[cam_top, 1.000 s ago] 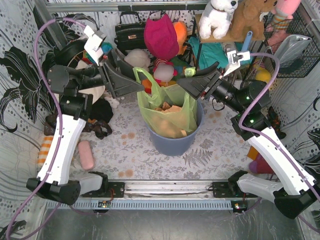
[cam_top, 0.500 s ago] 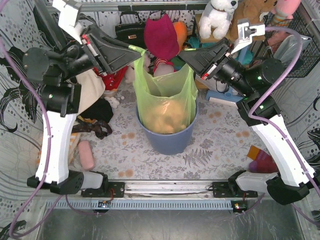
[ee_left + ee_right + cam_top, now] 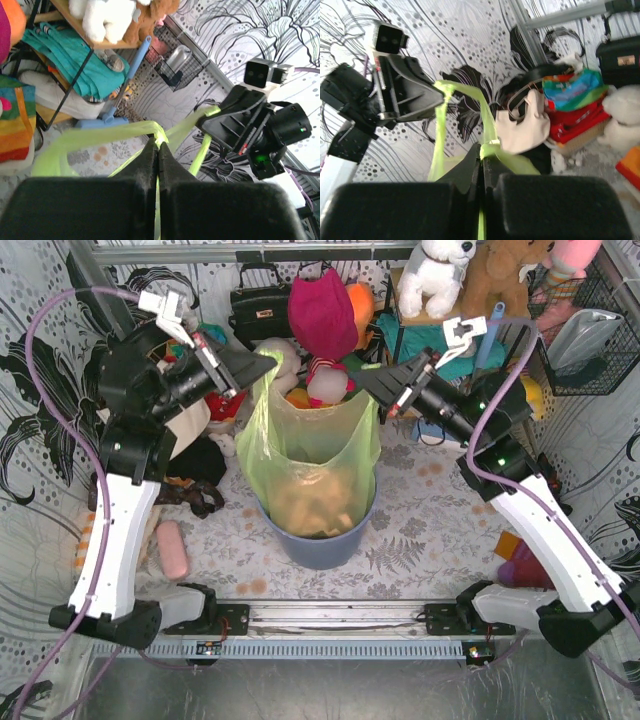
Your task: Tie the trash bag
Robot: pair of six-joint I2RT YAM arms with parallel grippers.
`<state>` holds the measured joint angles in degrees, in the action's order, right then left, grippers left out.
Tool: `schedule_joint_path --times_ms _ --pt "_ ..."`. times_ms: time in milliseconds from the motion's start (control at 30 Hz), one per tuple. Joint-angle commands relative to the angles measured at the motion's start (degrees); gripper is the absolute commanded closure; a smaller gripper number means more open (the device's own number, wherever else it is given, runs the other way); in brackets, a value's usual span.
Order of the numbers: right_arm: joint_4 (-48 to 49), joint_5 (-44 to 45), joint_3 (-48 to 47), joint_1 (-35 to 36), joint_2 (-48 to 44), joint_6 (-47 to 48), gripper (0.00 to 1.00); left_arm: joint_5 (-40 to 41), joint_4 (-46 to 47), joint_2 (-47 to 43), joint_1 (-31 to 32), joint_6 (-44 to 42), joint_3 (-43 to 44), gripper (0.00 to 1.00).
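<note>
Trash bag hangs stretched wide — left gripper pinches one handle; right gripper pinches the other.

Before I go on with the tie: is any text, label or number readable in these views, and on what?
Nothing can be read in any view.
Gold plate on the black handbag: too blurred to read.
The trash bag: no print visible.

I see the lime-green trash bag upright in the blue-grey bin, mouth open, both handles stretched upward (tan paper inside).
</note>
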<state>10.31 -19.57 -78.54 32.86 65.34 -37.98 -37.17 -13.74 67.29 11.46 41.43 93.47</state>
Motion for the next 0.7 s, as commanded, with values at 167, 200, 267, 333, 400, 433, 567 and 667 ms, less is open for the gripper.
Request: schedule_joint_path --times_ms 167,200,267,333,400,433,567,667 --pt "6.4 -4.3 -13.0 0.1 2.6 -1.3 1.0 -4.2 6.7 2.5 -0.4 3.2 14.4 0.96" --pt "6.5 -3.9 -11.5 0.1 1.9 -1.4 1.0 -4.6 8.5 1.6 -0.4 4.2 12.1 0.96" --pt "6.7 -2.8 -7.9 0.1 0.5 -1.7 1.0 -4.5 11.0 -0.3 -0.4 5.5 6.9 0.96" --pt "6.8 -1.5 -4.2 0.1 -0.6 -1.8 1.0 -3.7 12.2 -1.7 -0.4 5.9 2.7 0.96" --pt "6.4 -0.8 -2.6 0.1 -0.8 -1.8 1.0 -3.8 14.4 -2.1 -0.4 7.2 -0.6 0.96" --pt "5.9 -0.5 -2.7 0.2 -0.7 -1.7 1.0 -4.0 15.6 -2.1 -0.4 8.0 -1.4 0.96" --pt "3.2 -0.4 -8.8 0.1 2.1 0.5 1.0 -5.4 15.7 1.3 -0.4 8.4 4.0 0.96" --pt "1.8 -2.2 -15.8 0.1 4.7 2.0 1.0 -5.5 14.3 4.3 -0.4 7.6 11.9 0.96"
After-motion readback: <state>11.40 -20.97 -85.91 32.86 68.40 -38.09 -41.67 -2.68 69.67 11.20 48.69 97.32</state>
